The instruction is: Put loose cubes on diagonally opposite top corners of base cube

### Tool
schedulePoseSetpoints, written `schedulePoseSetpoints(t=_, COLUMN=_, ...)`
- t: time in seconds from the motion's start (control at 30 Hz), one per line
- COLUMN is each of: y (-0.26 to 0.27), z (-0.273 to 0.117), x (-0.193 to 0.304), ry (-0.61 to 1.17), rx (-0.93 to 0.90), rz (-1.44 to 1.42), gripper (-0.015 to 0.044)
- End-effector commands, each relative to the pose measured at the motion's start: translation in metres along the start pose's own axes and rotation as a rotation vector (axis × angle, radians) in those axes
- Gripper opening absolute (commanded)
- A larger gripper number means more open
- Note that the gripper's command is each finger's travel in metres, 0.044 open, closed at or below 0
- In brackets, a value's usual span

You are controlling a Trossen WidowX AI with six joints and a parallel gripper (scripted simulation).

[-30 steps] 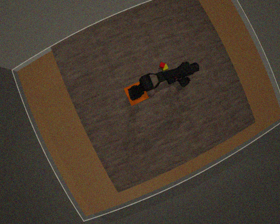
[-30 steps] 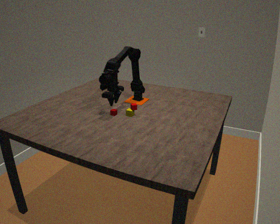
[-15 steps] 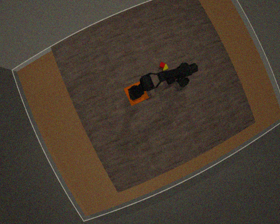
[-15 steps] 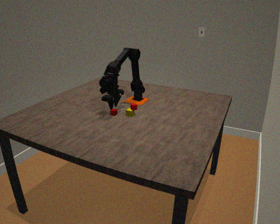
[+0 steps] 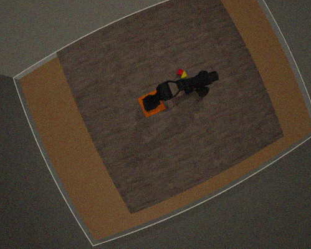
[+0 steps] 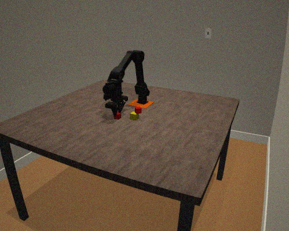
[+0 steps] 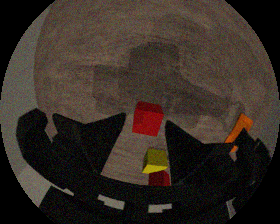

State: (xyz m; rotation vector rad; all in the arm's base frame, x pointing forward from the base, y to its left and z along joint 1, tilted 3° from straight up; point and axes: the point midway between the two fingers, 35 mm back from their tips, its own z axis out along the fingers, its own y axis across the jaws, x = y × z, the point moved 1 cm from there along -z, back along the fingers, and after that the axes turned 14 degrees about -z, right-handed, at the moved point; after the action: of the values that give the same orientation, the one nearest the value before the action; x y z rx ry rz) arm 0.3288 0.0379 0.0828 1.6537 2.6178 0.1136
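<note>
The yellow base cube stands on the table. One red cube sits on top of it, over one corner, and part of the yellow top face stays bare. The wrist view cuts off part of this red cube behind the gripper body. The other red cube lies on the table, to the left of the base in the exterior view. My gripper is open and points down at this cube, its fingertips to either side of it in the wrist view. Contact cannot be told.
The arm stands on an orange mat at the back in the exterior view. The yellow base with its red cube is close beside the gripper. The table's edge is farther off.
</note>
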Motion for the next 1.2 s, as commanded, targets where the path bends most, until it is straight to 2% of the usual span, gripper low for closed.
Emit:
schedulePoseSetpoints(t=0.0, y=-0.001, z=0.007, x=0.001, ry=0.005, rx=0.007, rz=0.006, gripper=0.0265)
schedulePoseSetpoints(t=0.2, y=-0.001, z=0.007, x=0.001, ry=0.005, rx=0.007, rz=0.006, gripper=0.0107)
schedulePoseSetpoints(t=0.4, y=0.000, z=0.003, x=0.000, ry=0.005, rx=0.007, rz=0.006, gripper=0.0105)
schedulePoseSetpoints(t=1.17, y=0.004, z=-0.069, x=-0.001, ry=0.005, rx=0.007, rz=0.006, gripper=0.0105)
